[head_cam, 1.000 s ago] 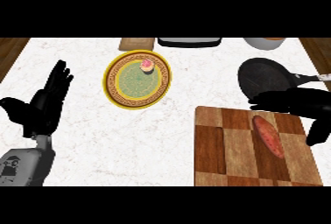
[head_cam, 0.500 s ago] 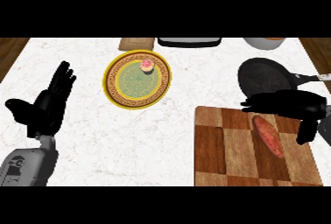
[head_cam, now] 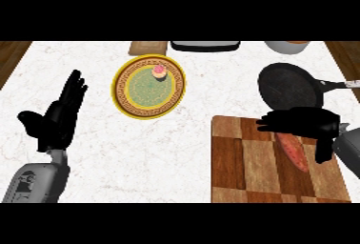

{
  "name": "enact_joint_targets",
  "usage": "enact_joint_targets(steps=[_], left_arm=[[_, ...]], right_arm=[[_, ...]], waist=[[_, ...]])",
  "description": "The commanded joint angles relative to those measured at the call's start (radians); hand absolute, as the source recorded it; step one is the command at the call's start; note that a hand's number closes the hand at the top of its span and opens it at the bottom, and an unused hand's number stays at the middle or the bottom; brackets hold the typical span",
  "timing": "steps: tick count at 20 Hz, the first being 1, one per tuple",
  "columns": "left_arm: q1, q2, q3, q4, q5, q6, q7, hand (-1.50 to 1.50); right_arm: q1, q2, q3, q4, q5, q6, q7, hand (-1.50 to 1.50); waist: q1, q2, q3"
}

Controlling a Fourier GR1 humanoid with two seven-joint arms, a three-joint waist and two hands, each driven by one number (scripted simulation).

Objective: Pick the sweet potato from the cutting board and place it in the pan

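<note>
Sweet potato on cutting board, long axis 11-to-5. Right hand just over its top end, fingers pointing left, nothing held. Pan at 12. Left hand open, far.

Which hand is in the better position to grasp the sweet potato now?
The right hand. It hovers over the cutting board, at the upper end of the sweet potato, with the pan just beyond. The left hand rests open near the counter's far left side.
</note>
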Motion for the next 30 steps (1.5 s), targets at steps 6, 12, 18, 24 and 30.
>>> enact_joint_targets(steps=[6, 12, 18, 24, 30], left_arm=[[-0.043, 0.004, 0.036, 0.050, 0.003, -0.036, -0.018, 0.00], [0.005, -0.006, 0.038, 0.005, -0.003, -0.028, -0.006, 0.00], [0.010, 0.037, 0.075, -0.034, 0.023, -0.080, 0.027, 0.00], [0.037, 0.015, 0.074, -0.032, -0.003, -0.028, 0.030, 0.00], [0.064, 0.029, 0.100, -0.023, 0.002, -0.026, 0.031, 0.00]], right_arm=[[-0.029, 0.095, 0.002, 0.136, 0.124, 0.009, -0.091, 1.50], [0.048, 0.057, 0.003, 0.077, 0.138, -0.107, -0.206, 1.50], [0.068, 0.087, -0.039, 0.081, 0.156, -0.114, -0.196, 1.50], [0.213, 0.215, -0.122, -0.155, 0.057, -0.053, 0.232, 1.50], [0.366, 0.286, -0.226, -0.438, 0.023, -0.229, 0.439, 1.50]], waist=[[0.002, 0.003, 0.000], [0.000, 0.001, 0.000], [0.000, 0.000, 0.000], [-0.057, -0.023, -0.004], [-0.109, -0.034, -0.004]])
